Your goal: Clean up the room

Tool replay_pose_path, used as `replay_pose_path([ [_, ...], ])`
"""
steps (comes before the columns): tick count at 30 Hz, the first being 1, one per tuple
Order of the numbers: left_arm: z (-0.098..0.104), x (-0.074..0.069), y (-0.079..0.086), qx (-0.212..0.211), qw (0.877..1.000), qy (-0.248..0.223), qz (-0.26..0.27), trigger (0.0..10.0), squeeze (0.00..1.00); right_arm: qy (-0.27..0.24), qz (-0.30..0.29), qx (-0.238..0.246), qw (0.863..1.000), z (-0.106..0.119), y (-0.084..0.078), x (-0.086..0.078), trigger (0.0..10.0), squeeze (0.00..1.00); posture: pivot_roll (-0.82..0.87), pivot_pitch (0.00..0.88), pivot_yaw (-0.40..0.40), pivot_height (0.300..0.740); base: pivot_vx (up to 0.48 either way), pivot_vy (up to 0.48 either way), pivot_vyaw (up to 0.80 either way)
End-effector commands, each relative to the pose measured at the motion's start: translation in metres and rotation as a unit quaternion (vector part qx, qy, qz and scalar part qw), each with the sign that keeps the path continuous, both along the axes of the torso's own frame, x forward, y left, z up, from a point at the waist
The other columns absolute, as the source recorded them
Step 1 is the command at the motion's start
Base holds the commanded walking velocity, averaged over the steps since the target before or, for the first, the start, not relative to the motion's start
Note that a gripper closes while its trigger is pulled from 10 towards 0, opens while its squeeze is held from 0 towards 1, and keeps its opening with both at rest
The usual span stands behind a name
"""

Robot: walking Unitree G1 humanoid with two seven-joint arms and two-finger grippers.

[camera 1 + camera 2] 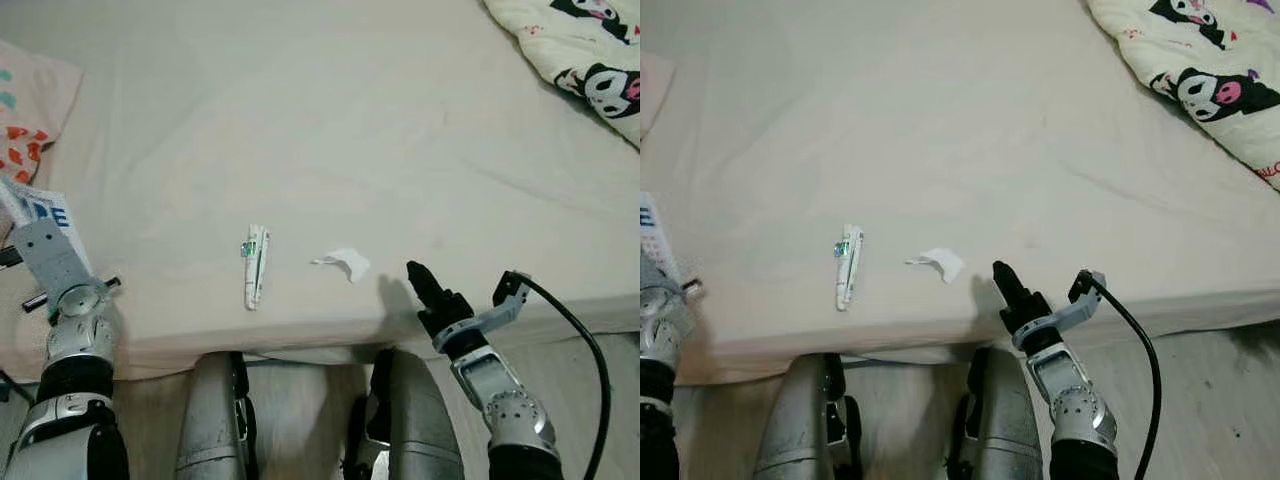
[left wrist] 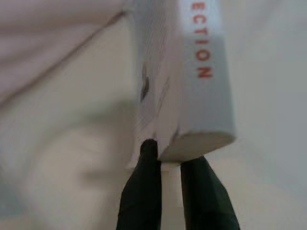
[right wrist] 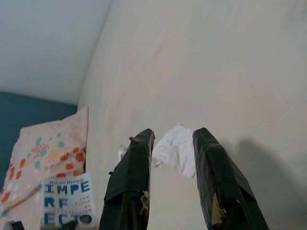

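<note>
Just ahead of right end effector [image 1: 418,275]: crumpled tissue [image 1: 345,263] on bed [image 1: 350,130].

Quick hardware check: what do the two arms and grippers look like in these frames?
Both arms are silver metal with black joint segments. The right gripper has two long black fingers with scuffed, chipped tips, plus a grey bracket and a black cable looping off the wrist. The left gripper has matching black fingers.
</note>
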State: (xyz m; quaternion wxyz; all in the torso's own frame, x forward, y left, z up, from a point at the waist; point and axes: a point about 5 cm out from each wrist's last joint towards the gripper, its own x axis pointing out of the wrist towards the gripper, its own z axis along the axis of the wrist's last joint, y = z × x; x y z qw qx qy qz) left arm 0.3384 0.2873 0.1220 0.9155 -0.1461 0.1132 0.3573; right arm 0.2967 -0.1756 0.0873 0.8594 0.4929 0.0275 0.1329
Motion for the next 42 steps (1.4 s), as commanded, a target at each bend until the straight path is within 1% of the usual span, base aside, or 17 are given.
replay_pose_path([
  [1,-0.004,0.001,-0.008,-0.035,0.999,-0.025,-0.028,10.0,0.0,0.013,-0.003,0.003,1.0,-0.008,-0.002,-0.005,10.0,0.0,0.06,0.26,0.023,0.596,0.0,0.0,0.0],
  [6,0.018,0.006,-0.002,-0.04,0.996,-0.077,-0.018,10.0,0.0,0.016,-0.005,0.001,1.0,-0.01,-0.002,-0.007,10.0,0.0,0.06,0.26,0.026,0.596,0.0,0.0,0.0],
  [12,0.046,0.013,-0.01,-0.027,0.985,-0.152,-0.074,10.0,0.0,0.015,-0.003,0.003,1.0,-0.01,0.001,-0.006,10.0,0.0,0.06,0.26,0.024,0.596,0.0,0.0,0.0],
  [16,0.071,0.016,-0.014,-0.067,0.968,-0.223,-0.097,10.0,0.0,0.015,-0.001,0.002,1.0,-0.01,0.001,-0.006,10.0,0.0,0.06,0.261,0.02,0.596,0.0,0.0,0.0],
  [18,0.086,0.018,-0.018,-0.134,0.943,-0.28,-0.122,10.0,0.0,0.015,-0.001,0.001,1.0,-0.01,0.001,-0.006,10.0,0.0,0.06,0.262,0.02,0.596,0.0,0.0,0.0],
  [20,0.086,0.021,-0.024,-0.207,0.926,-0.279,-0.148,10.0,0.0,0.016,-0.001,0.0,1.0,-0.01,0.0,-0.006,10.0,0.0,0.06,0.262,0.021,0.596,0.0,0.0,0.0],
  [24,0.078,0.022,-0.027,-0.234,0.925,-0.255,-0.157,10.0,0.0,0.016,0.0,0.0,1.0,-0.01,0.0,-0.006,10.0,0.0,0.06,0.263,0.021,0.596,0.0,0.0,0.0],
  [25,0.067,0.022,-0.023,-0.229,0.939,-0.222,-0.129,10.0,0.0,0.017,0.0,0.0,1.0,-0.01,0.0,-0.006,10.0,0.0,0.06,0.264,0.022,0.596,0.0,0.0,0.0],
  [26,0.067,0.022,-0.023,-0.229,0.939,-0.222,-0.129,10.0,0.0,0.017,0.0,0.0,1.0,-0.01,0.0,-0.006,10.0,0.0,0.06,0.264,0.022,0.596,0.0,0.0,0.0],
  [27,0.052,0.02,-0.015,-0.206,0.959,-0.175,-0.083,10.0,0.0,0.017,0.0,0.0,1.0,-0.011,0.001,-0.007,10.0,0.0,0.06,0.264,0.023,0.596,0.0,0.0,0.0],
  [28,0.052,0.02,-0.015,-0.206,0.959,-0.175,-0.083,10.0,0.0,0.017,0.0,0.0,1.0,-0.011,0.001,-0.007,10.0,0.0,0.06,0.264,0.023,0.596,0.0,0.0,0.0],
  [29,0.031,0.008,0.0,-0.108,0.991,-0.08,0.008,10.0,0.0,0.018,0.0,0.0,1.0,-0.011,0.001,-0.008,10.0,0.0,0.06,0.266,0.02,0.596,0.0,0.0,0.0],
  [31,0.031,0.008,0.0,-0.108,0.991,-0.08,0.008,10.0,0.0,0.018,0.0,0.0,1.0,-0.011,0.001,-0.008,10.0,0.0,0.06,0.266,0.02,0.596,0.0,0.0,0.0],
  [33,0.03,-0.001,0.007,-0.037,0.997,-0.052,0.052,10.0,0.0,0.019,0.0,-0.001,1.0,-0.012,0.001,-0.009,10.0,0.0,0.06,0.267,0.02,0.596,0.0,0.0,0.0],
  [36,0.037,-0.009,0.016,0.005,0.994,-0.053,0.093,10.0,0.0,0.02,0.0,-0.002,1.0,-0.012,0.0,-0.009,10.0,0.0,0.06,0.269,0.015,0.596,0.0,0.0,0.0],
  [41,0.036,-0.009,0.019,0.013,0.994,-0.035,0.102,10.0,0.0,0.02,0.001,-0.002,1.0,-0.012,0.0,-0.008,10.0,0.0,0.06,0.268,0.014,0.596,0.0,0.0,0.0],
  [42,0.029,-0.007,0.021,0.015,0.995,0.003,0.103,10.0,0.0,0.019,0.002,-0.001,1.0,-0.011,0.001,-0.007,10.0,0.0,0.06,0.267,0.014,0.596,0.0,0.0,0.0],
])
